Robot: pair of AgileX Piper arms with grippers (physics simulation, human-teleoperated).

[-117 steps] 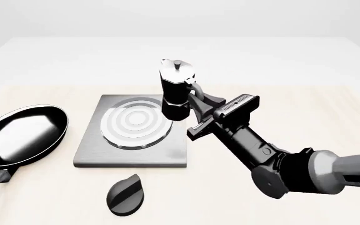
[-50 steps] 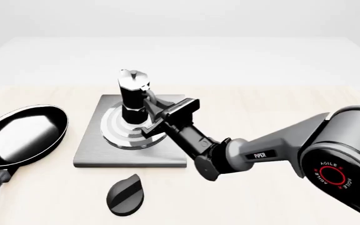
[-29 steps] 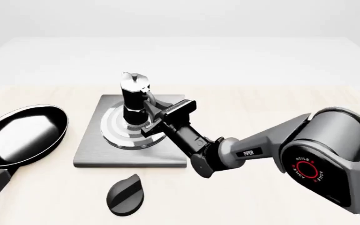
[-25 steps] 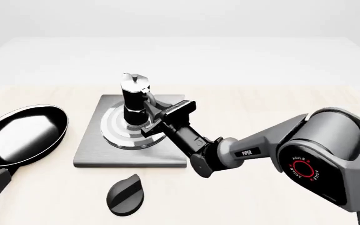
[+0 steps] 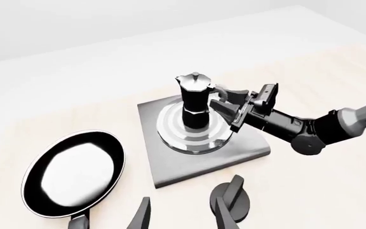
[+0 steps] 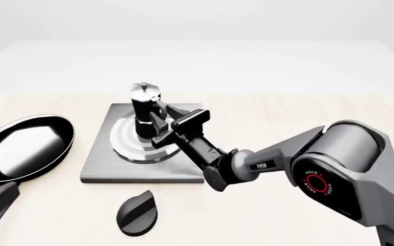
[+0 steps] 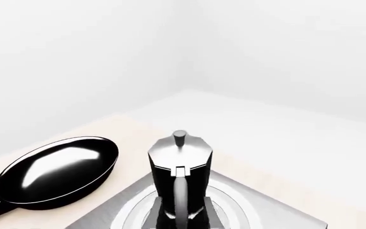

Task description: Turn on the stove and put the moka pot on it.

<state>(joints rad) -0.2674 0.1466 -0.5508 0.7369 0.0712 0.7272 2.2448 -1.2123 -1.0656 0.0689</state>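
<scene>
The moka pot (image 6: 144, 110), black below and silver on top, stands upright over the stove's silver rings (image 6: 125, 141). My right gripper (image 6: 160, 121) is shut on its side handle, reaching in from the right. In the right wrist view the moka pot (image 7: 179, 171) fills the centre with its handle toward me. The grey stove slab (image 6: 101, 166) lies mid-table, and its black teardrop knob (image 6: 137, 212) sits just in front. My left gripper (image 5: 181, 220) hovers open at the near left, left of the knob (image 5: 230, 202), holding nothing; it shows in the near left corner of the front view.
A round black frying pan (image 6: 22, 146) lies left of the stove, its handle pointing toward the near left corner. Also visible are the pan (image 5: 72, 174) in the left wrist view and the pan (image 7: 55, 171) in the right wrist view. The right arm (image 6: 266, 164) crosses the near right of the table.
The right gripper carried the moka pot from the stove's right edge leftward over the rings and lowered it slightly. The knob and pan have not moved.
</scene>
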